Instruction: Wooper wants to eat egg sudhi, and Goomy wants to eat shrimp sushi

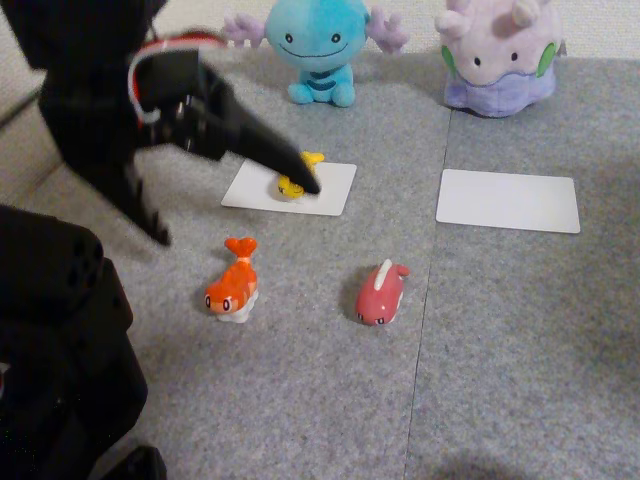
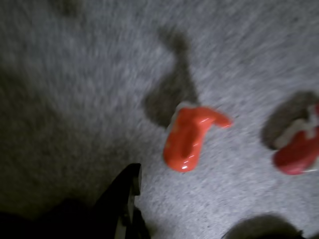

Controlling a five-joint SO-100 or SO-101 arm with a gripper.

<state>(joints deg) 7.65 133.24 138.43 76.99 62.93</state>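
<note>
On the white card (image 1: 290, 187) in front of Wooper (image 1: 318, 45) sits the egg sudhi (image 1: 297, 176); fingers (image 1: 285, 160) spread wide apart above the carpet, shrimp sushi (image 1: 233, 283) nearby.

1. The other view looks down at a slant from beside the arm's base, facing across the grey carpet (image 1: 500, 340) toward the two plush toys at the far edge — a mid-distance take on the whole scene.
2. The wrist view looks almost straight down, close and blurred.
3. Both share the shrimp sushi (image 1: 233, 286) (image 2: 188, 137) and the pink-red figurine (image 1: 381, 292) (image 2: 298, 149) — and the carpet around them.
</note>
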